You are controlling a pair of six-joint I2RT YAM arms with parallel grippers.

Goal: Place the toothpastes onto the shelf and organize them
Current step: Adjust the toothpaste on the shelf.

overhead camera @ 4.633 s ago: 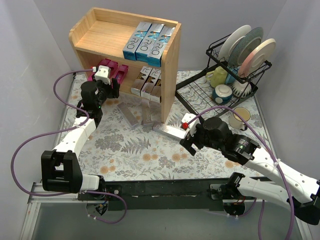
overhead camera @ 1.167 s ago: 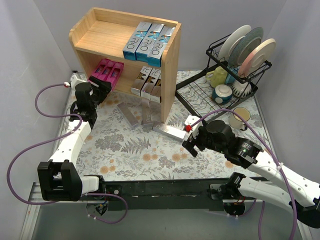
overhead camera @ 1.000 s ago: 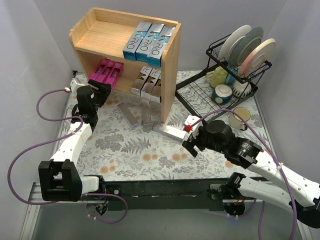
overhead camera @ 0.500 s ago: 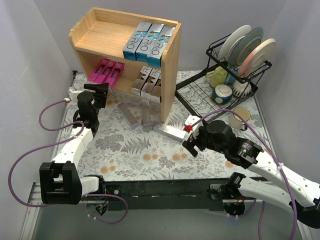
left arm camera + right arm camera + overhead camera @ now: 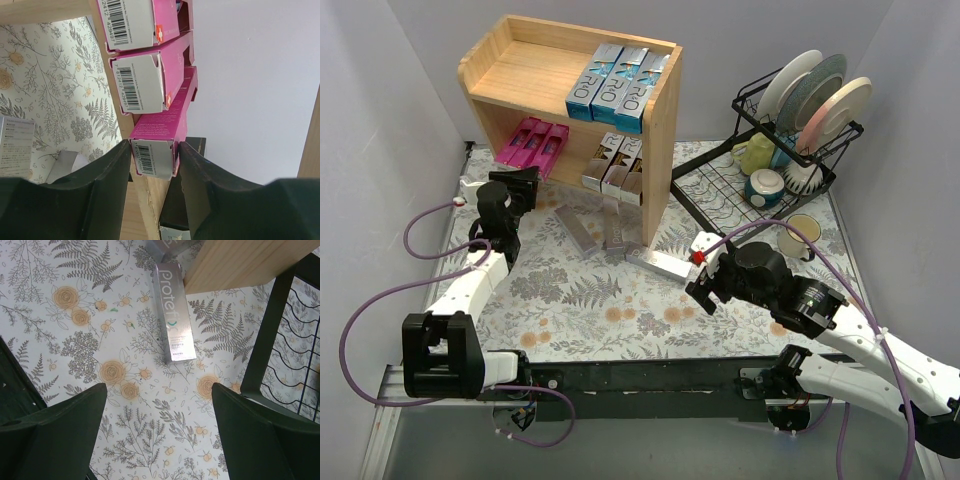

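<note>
Your left gripper (image 5: 154,149) has its fingers close together on either side of the white barcode end of a pink box (image 5: 159,127); you cannot tell whether they pinch it. It lies with two more pink boxes (image 5: 533,145) on the shelf's (image 5: 660,130) lower level, left side. Your right gripper (image 5: 159,390) is spread wide above a shiny silver box (image 5: 173,322) with white lettering, flat on the mat (image 5: 75,340) by the shelf's corner
</note>
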